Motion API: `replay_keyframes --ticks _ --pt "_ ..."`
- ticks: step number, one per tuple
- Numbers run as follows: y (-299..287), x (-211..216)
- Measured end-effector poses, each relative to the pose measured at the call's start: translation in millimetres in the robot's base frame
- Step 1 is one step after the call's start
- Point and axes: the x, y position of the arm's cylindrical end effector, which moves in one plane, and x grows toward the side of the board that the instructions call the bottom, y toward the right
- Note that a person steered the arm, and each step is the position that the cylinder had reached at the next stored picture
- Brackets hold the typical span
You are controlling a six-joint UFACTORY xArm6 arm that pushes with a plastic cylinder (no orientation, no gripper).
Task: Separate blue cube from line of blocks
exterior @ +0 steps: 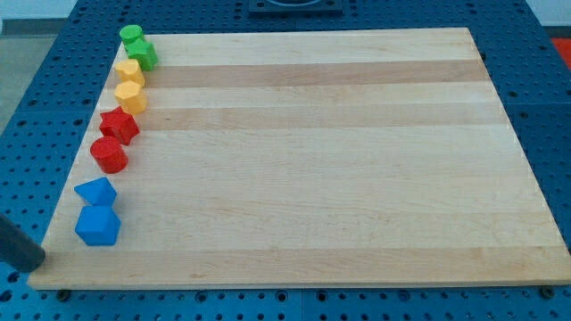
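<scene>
A line of blocks runs down the board's left edge. From the top: a green cylinder (132, 36), a green block (143, 55), two yellow blocks (130, 73) (130, 97), a red star (119, 126), a red cylinder (109, 155), a blue wedge-like block (96, 191) and the blue cube (98, 226) at the bottom end. The blue cube touches or nearly touches the blue wedge above it. My tip (37, 260) is at the view's lower left, by the board's left edge, to the left of and slightly below the blue cube, apart from it.
The wooden board (312, 160) lies on a blue perforated table (535, 36). The line of blocks hugs the board's left edge (67, 196). The dark rod comes in from the view's left border.
</scene>
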Motion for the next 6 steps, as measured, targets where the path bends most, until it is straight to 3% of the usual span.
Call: replay_keyframes --ticks 2,3,5,6 --pt "30.5 -23.2" --pt "73.3 -24.4" --pt "141.8 -68.2" --pt "204.0 -75.6"
